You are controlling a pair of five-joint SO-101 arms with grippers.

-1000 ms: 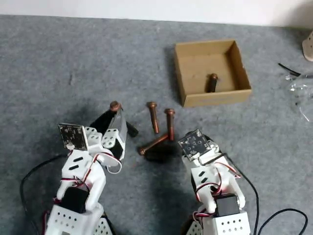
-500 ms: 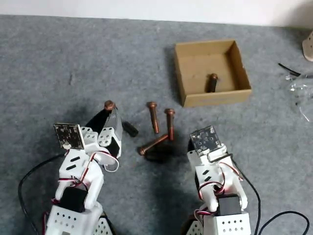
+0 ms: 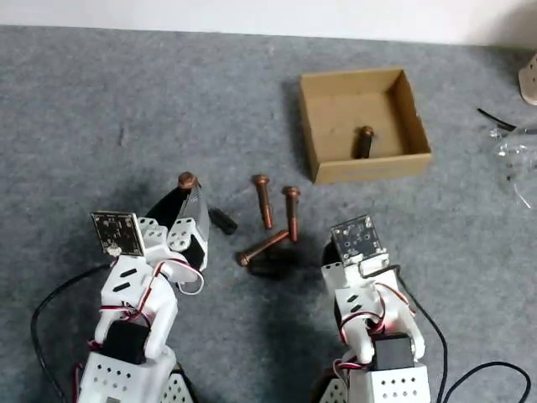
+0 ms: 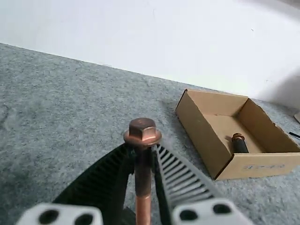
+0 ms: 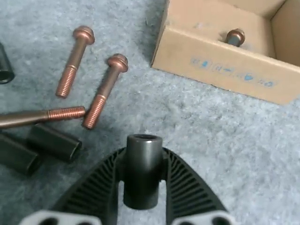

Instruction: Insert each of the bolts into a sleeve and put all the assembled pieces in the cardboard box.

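My left gripper (image 4: 143, 151) is shut on a copper bolt (image 4: 142, 133), held upright with the hex head above the fingertips; from above, this bolt (image 3: 186, 180) stands left of the loose parts. My right gripper (image 5: 142, 157) is shut on a black sleeve (image 5: 141, 173), its open end pointing away from the wrist. Three loose bolts (image 3: 263, 201) (image 3: 291, 211) (image 3: 262, 246) lie on the carpet between the arms. Black sleeves (image 5: 54, 142) (image 5: 16, 158) lie beside the bolts. The cardboard box (image 3: 369, 170) holds one assembled piece (image 3: 365, 141).
Another black sleeve (image 3: 222, 221) lies just right of the left gripper. Grey carpet (image 3: 126, 101) covers the table. Cables and clear items (image 3: 508, 134) lie at the far right edge. The right arm (image 3: 361, 277) stands directly below the box.
The left gripper with its bolt has shifted slightly left. The right arm's wrist has moved a little to the right, away from the loose bolts.
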